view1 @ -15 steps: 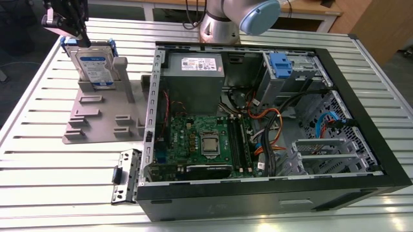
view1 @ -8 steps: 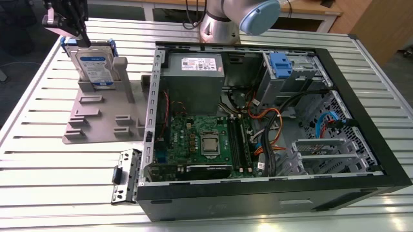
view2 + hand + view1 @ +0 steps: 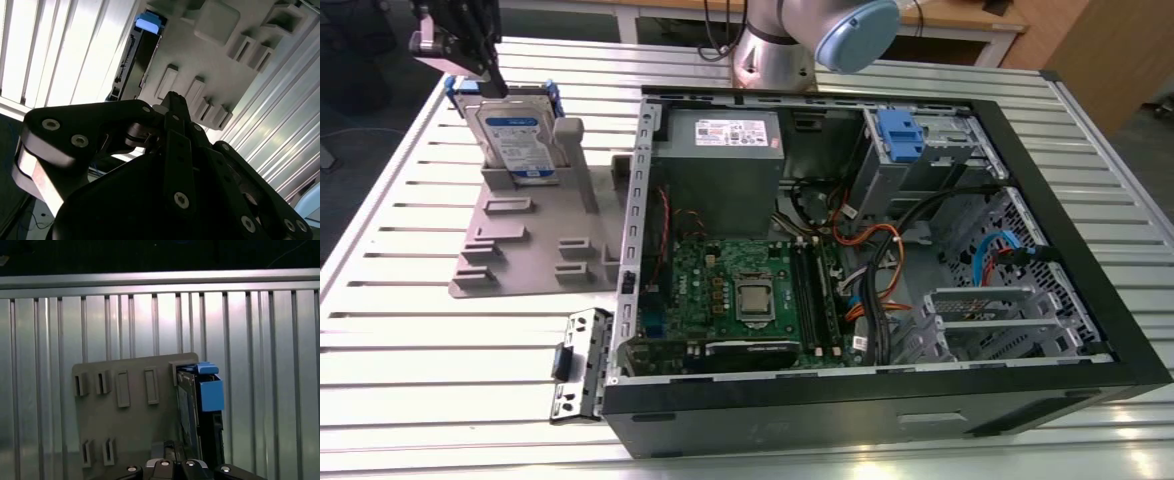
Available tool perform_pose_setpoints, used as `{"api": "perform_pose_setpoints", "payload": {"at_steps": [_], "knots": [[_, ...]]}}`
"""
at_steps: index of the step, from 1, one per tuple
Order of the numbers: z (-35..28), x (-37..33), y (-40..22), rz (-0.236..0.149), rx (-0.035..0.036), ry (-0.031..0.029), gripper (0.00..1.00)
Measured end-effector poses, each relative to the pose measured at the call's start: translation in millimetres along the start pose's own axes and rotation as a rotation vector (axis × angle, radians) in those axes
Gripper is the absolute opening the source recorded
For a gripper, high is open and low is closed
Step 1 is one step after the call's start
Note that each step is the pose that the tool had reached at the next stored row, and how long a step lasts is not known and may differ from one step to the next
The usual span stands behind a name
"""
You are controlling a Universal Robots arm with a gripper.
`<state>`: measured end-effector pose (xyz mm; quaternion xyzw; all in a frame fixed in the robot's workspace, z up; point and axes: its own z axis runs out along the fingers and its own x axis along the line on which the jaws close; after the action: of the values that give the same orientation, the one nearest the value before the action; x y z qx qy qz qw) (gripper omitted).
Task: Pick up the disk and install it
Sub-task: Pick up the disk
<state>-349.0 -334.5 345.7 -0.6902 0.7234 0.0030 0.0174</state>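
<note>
Ext. view, far left: black robot gripper directly over upright silver hard disk w/ blue rails, which is slotted in grey plastic stand. Fingers pressed together. Right: open black PC case.

The exterior view looks steeply down from above the near edge of the table, taking in the open computer case and, near the far corner on the exterior view's left, the grey stand. The first wrist view faces almost straight down on that stand, while the second wrist view looks at it aslant past the gripper, which looms close in front. All three share the stand and the disk upright in it.
</note>
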Motion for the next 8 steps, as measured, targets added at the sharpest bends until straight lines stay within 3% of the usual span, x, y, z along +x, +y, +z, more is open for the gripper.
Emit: {"api": "perform_pose_setpoints", "payload": {"at_steps": [8], "knots": [[0.0,0.0,0.0,-0.031,-0.0009,-0.0006,0.1]]}}
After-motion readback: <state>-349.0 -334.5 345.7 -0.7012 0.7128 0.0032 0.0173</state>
